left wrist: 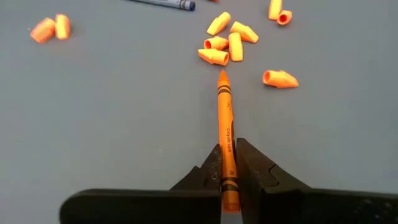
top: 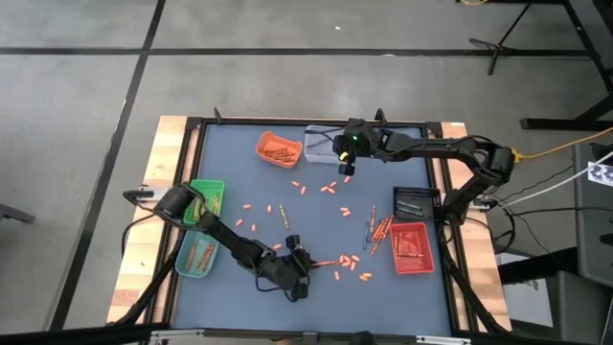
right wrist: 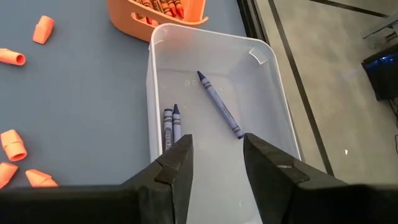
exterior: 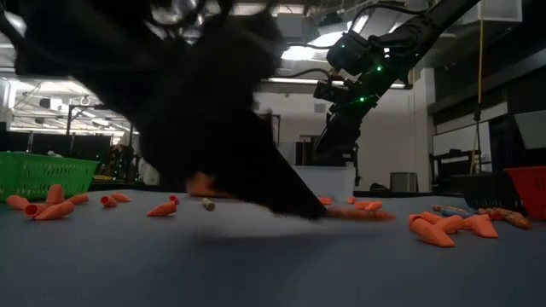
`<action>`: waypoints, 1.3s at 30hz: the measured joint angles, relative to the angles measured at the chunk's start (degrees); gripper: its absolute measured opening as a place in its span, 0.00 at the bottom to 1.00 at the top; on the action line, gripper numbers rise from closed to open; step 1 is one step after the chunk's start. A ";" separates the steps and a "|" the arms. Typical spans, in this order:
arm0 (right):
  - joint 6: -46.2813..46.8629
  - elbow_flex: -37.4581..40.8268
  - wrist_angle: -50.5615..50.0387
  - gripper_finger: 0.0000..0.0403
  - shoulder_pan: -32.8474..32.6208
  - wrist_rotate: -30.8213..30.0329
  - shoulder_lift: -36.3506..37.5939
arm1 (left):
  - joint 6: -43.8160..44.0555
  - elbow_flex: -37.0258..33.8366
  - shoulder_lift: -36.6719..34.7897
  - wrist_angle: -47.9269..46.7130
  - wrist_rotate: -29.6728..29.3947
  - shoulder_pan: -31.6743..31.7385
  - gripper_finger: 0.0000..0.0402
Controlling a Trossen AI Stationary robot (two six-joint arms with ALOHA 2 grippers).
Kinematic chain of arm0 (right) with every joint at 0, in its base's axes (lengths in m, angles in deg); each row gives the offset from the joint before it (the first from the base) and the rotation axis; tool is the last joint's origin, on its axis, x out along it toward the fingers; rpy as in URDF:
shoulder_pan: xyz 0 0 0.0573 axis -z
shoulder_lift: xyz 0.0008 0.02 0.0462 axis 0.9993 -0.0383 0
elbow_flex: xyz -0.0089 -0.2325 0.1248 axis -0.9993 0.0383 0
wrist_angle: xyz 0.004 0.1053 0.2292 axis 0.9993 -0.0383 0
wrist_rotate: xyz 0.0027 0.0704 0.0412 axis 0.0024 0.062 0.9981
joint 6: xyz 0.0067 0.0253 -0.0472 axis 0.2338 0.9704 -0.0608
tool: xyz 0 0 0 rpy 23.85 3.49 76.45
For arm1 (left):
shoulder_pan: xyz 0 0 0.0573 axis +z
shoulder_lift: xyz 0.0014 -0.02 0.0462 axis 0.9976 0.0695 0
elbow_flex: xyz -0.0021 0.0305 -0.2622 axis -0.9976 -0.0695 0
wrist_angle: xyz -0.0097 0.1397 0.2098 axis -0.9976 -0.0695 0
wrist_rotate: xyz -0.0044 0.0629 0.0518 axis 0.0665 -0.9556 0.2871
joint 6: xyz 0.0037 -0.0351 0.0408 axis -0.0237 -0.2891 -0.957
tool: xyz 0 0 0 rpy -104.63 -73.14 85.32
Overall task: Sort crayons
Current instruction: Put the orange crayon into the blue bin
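Right now the left gripper (left wrist: 228,163) is clamped on an orange crayon (left wrist: 226,134) just above the blue table (top: 316,216) nr the front edge, tip pointing at a cluster of orange eraser caps (left wrist: 224,45). Right gripper (right wrist: 217,163) hangs w/ fingers apart over the clear tray (right wrist: 269,68) at the back edge; three blue-grey crayons (right wrist: 219,104) lie in it. Orange basket (top: 278,149) sits just beside that tray. Green basket (top: 207,192) & teal tray (top: 198,257) at the left edge, red tray (top: 412,248) at the right. Loose crayons (top: 378,230) lie nr the red tray.
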 joint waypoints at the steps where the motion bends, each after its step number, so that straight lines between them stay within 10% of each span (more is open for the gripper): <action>1: -0.01 0.00 -0.02 0.35 0.00 0.00 0.00 | 0.22 -0.04 -1.55 -2.15 -0.06 -0.43 0.01; 16: -0.02 0.00 -5.07 0.35 0.00 0.00 0.00 | 32.41 0.05 -30.47 -50.19 2.55 -8.27 0.01; 26: -0.03 0.00 -5.58 0.35 0.00 1.73 0.00 | 64.77 0.07 -45.36 -74.36 20.74 -14.33 0.01; 39: 2.39 0.00 -5.59 0.35 0.02 5.61 0.00 | 88.20 0.07 -47.36 -92.21 39.54 -18.72 0.02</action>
